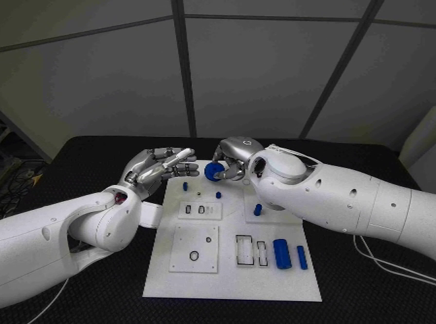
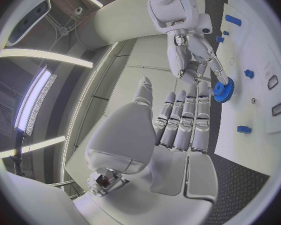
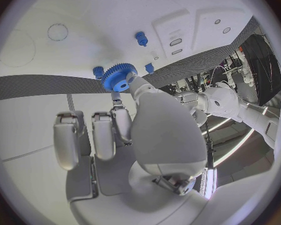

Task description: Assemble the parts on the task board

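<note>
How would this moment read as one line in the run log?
right hand: holds blue gear above task board | left hand: holds nothing, fingers extended | two blue cylinders: lying on board

Not much going on besides the black table (image 1: 92, 152) itself; the top has a fine dimpled texture if you check it up close (image 2: 243, 182). 2 thin white cables (image 1: 389, 264) trail over the tabletop toward its right edge, and another white cable (image 1: 48, 305) runs off near the front left corner. Past the left edge there's a dark rack with tangled wires (image 1: 6, 177). Past the far right corner sits some pale white object (image 1: 427, 135), can't tell what. Behind it all, a grey panelled wall (image 1: 257, 67) with dark seams.
</note>
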`<move>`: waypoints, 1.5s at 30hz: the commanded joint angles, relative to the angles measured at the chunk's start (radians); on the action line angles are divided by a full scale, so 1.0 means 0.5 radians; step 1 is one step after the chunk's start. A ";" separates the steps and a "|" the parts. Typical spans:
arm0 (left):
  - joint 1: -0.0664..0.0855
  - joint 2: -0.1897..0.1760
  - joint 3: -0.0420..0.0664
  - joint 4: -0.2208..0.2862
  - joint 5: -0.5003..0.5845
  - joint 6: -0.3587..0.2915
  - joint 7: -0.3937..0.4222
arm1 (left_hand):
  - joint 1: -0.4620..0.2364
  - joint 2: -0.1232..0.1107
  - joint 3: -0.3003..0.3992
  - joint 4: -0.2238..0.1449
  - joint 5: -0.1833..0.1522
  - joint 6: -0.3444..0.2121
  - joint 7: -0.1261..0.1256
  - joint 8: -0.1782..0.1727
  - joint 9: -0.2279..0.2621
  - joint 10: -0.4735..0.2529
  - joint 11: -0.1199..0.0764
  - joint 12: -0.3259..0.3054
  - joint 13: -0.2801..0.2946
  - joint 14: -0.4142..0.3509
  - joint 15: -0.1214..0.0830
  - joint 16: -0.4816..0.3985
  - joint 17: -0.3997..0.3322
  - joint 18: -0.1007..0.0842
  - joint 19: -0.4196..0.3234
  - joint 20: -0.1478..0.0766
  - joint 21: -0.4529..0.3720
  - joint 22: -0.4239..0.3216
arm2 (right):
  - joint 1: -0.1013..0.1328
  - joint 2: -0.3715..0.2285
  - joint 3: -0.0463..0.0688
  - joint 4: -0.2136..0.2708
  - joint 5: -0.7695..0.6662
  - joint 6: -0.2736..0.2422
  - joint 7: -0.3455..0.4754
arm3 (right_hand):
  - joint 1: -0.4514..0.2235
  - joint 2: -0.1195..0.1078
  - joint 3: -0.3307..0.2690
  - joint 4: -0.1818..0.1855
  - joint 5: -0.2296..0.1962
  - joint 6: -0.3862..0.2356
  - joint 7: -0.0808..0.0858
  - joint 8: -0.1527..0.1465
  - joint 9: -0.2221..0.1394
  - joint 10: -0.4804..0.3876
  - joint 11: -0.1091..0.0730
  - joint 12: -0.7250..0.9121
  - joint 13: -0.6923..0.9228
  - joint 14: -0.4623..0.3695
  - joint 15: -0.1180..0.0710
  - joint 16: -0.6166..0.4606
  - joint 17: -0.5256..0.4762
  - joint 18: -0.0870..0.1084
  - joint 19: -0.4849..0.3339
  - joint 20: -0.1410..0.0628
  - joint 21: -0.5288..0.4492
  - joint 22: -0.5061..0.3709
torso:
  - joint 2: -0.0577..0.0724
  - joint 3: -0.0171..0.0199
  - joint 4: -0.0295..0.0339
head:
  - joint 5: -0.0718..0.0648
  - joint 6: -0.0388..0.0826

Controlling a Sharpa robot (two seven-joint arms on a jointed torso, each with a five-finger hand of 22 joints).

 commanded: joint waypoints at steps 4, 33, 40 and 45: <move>0.003 0.005 0.002 0.002 0.006 0.021 0.009 | 0.001 0.015 -0.009 -0.008 0.012 0.006 0.023 -0.014 -0.002 0.009 0.000 -0.013 -0.001 0.003 0.008 -0.007 -0.002 -0.042 0.003 -0.003 0.008 -0.003 | 0.004 0.032 -0.017 -0.037 -0.034 0.046 -0.012 | -0.020 0.013 0.011 -0.004 0.008 0.054 -0.034 0.007 0.046 0.014 0.004 0.006 0.058 0.137 -0.020 -0.001 0.200 -0.015 0.211 -0.020 0.011 0.527 | -0.001 0.0011 -0.004 | 0.007 -0.005; 0.003 0.005 0.002 0.003 0.006 0.021 0.008 | 0.001 0.015 -0.009 -0.008 0.012 0.006 0.023 -0.014 -0.002 0.009 0.000 -0.013 -0.001 0.003 0.008 -0.007 -0.002 -0.042 0.003 -0.003 0.008 -0.003 | 0.002 0.101 -0.037 -0.137 -0.052 0.153 -0.013 | -0.228 -0.096 -0.080 0.109 -0.066 -0.311 0.044 -0.053 -0.072 -0.032 0.074 -0.063 0.016 0.137 0.037 -0.001 0.205 -0.015 0.211 0.031 0.011 0.527 | -0.002 0.0023 -0.004 | 0.013 -0.017; 0.003 0.005 0.002 0.002 0.006 0.021 0.008 | 0.001 0.015 -0.009 -0.008 0.012 0.006 0.023 -0.014 -0.002 0.009 0.000 -0.013 -0.001 0.003 0.008 -0.007 -0.002 -0.042 0.003 -0.003 0.008 -0.003 | 0.002 0.099 -0.037 -0.139 -0.043 0.182 -0.016 | -0.260 -0.106 -0.088 0.175 -0.057 -0.302 0.044 -0.047 -0.086 -0.033 0.076 -0.063 0.020 0.138 0.039 0.001 0.208 -0.015 0.211 0.035 0.011 0.527 | -0.002 0.0027 -0.005 | 0.013 -0.018; 0.003 0.004 0.002 0.002 0.006 0.023 0.008 | 0.001 0.015 -0.009 -0.008 0.012 0.006 0.023 -0.014 -0.002 0.009 0.000 -0.013 -0.001 0.003 0.008 -0.007 -0.002 -0.042 0.003 -0.003 0.008 -0.003 | 0.002 0.060 -0.037 -0.104 -0.030 0.086 -0.003 | -0.258 -0.095 -0.078 0.202 -0.011 -0.279 0.040 -0.042 -0.092 -0.025 0.072 -0.050 0.034 0.138 0.037 0.000 0.207 -0.015 0.211 0.034 0.011 0.527 | -0.002 0.0031 -0.003 | 0.010 -0.015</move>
